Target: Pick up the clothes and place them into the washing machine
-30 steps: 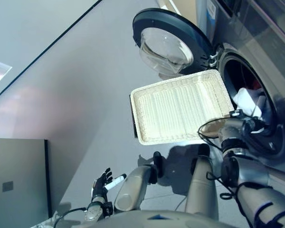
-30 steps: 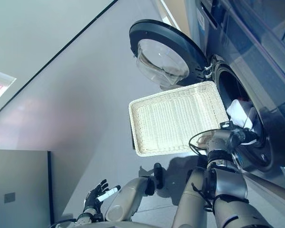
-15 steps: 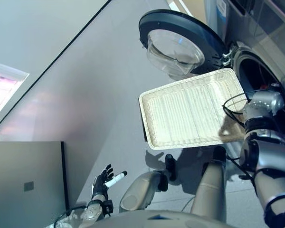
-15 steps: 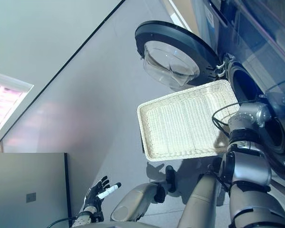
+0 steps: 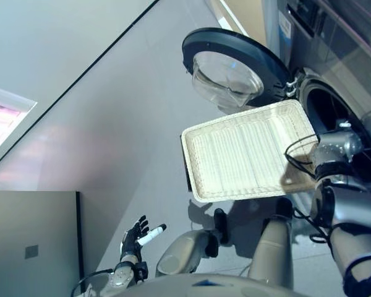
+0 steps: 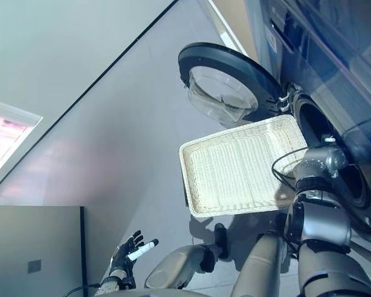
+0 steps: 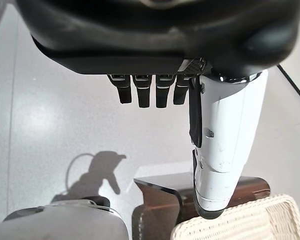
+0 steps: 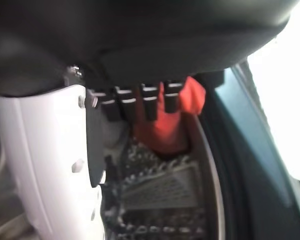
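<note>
The right hand [image 8: 90, 125], fingers straight and holding nothing, reaches into the grey front-loading washing machine [image 5: 334, 37] at right of frame; a red garment [image 8: 170, 125] lies bunched in the drum past its fingertips, with no clear long axis; push it deeper, clear of the door rim; the left hand [image 5: 135, 238], lower left, hangs open; the pale woven wicker tray [image 5: 247, 154] looks empty.

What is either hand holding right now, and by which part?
Nothing, as far as shows. The left hand hangs empty over the floor, fingers straight. The right hand is at the drum with straight fingers; a red cloth lies past them, ungripped.
</note>
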